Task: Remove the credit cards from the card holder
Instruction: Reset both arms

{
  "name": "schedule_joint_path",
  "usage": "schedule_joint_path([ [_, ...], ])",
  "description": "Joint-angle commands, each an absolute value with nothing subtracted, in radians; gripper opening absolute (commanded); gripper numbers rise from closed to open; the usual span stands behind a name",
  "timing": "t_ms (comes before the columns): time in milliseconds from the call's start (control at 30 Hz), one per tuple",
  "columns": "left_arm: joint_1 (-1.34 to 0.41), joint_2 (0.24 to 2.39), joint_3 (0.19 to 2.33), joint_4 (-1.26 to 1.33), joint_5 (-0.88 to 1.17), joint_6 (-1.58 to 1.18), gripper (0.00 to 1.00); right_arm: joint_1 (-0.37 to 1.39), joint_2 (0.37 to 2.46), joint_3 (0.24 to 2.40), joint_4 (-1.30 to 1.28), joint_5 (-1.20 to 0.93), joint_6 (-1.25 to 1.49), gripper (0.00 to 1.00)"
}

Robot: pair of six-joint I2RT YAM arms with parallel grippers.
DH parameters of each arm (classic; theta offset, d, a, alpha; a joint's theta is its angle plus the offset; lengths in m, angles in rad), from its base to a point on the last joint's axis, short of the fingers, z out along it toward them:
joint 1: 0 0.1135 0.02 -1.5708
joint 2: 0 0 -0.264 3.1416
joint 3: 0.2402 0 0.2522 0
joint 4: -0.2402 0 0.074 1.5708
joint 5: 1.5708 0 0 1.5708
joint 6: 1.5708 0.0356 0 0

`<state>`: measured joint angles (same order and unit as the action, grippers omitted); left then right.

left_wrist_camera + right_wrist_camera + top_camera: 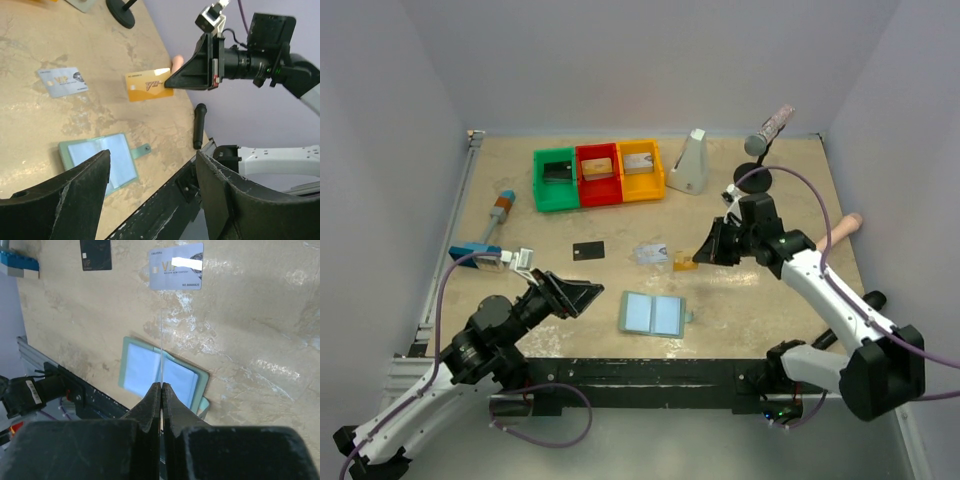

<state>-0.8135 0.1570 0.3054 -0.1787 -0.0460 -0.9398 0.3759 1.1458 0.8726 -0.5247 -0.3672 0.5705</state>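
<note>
The card holder (pixel 652 313) lies open and flat near the front edge, pale blue pockets up; it also shows as the card holder (pixel 100 160) and the card holder (pixel 145 371). A black card (pixel 588 250) and a silver card (pixel 650 253) lie flat on the table behind it. My right gripper (pixel 703 256) is shut on the orange-gold card (pixel 147 84), holding it above the table right of the silver card (pixel 62 81). In the right wrist view the held card (pixel 162 347) appears edge-on. My left gripper (pixel 582 295) stands open and empty, left of the holder.
Green (pixel 556 180), red (pixel 598 173) and yellow (pixel 640 169) bins stand at the back, each with something inside. A blue-headed brush (pixel 490 228) lies at far left. A white wedge-shaped object (pixel 691 162) and a stand with a round base (pixel 760 160) are at back right. A black microphone (pixel 199 125) lies near the front right corner.
</note>
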Motion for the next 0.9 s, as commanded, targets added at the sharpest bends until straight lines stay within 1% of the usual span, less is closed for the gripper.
schedule_joint_path([
  [0, -0.811, 0.132, 0.347, -0.255, -0.040, -0.893, 0.73, 0.318, 1.201, 0.956, -0.543, -0.452, 0.485, 0.00],
  [267, -0.811, 0.130, 0.339, -0.272, -0.020, -0.877, 0.73, 0.219, 1.388, 0.983, -0.546, -0.457, 0.451, 0.00],
  [600, -0.810, 0.158, 0.348, -0.256, -0.005, -0.828, 0.74, 0.180, 1.543, 1.087, -0.594, -0.453, 0.405, 0.00],
  [867, -0.810, 0.222, 0.359, -0.226, 0.060, -0.807, 0.74, 0.155, 1.658, 1.164, -0.672, -0.469, 0.336, 0.00],
])
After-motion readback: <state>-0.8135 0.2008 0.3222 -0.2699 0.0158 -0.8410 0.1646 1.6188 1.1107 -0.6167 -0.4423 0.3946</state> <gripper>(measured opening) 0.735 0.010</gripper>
